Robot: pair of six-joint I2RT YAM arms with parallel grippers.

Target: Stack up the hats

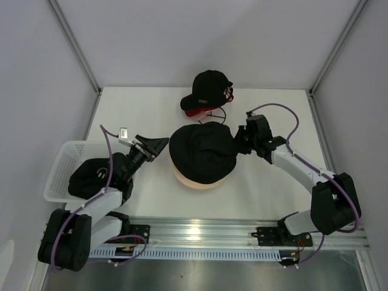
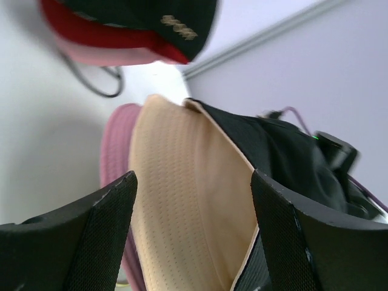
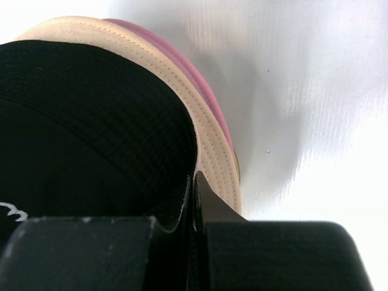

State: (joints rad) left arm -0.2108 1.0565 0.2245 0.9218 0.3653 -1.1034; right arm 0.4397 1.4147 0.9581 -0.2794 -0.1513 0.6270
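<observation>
At least four hats sit in one pile at the middle of the white table (image 1: 273, 115). The soft black bucket hat (image 1: 200, 151) is on top, and the wide beige fabric hat (image 1: 200, 183) lies under it with its round brim showing along the near side. The pink bucket hat (image 2: 115, 151) is below that, on top of a yellowish brim, with only a sliver of its brim visible in the wrist views. The right gripper (image 1: 240, 144) is at the pile's right edge, its fingers pressed together on the black bucket hat's brim, pinching the fabric just above the beige brim. The left gripper (image 1: 160, 148) hovers just left of the pile with its jaws spread wide and nothing between them, pointed at the beige and pink brims. The stack looks essentially built, so the likely next step is for the left gripper to move in and close on the black hat's left edge, before both let go and back off. The main risk lies there: if the right arm pulls away before the fingers part, or the soft brim snags on a pad, the black bucket hat could be dragged rightward off the beige hat, or the whole pile skewed. A forward nudge from the open left jaws could also push the lower brims out of line. The black baseball cap with a red under-visor (image 1: 207, 88) lies on the far side, near enough that a wide sweep might bump it. The white plastic mesh basket (image 1: 60, 159) at the left holds something dark that I cannot identify.
</observation>
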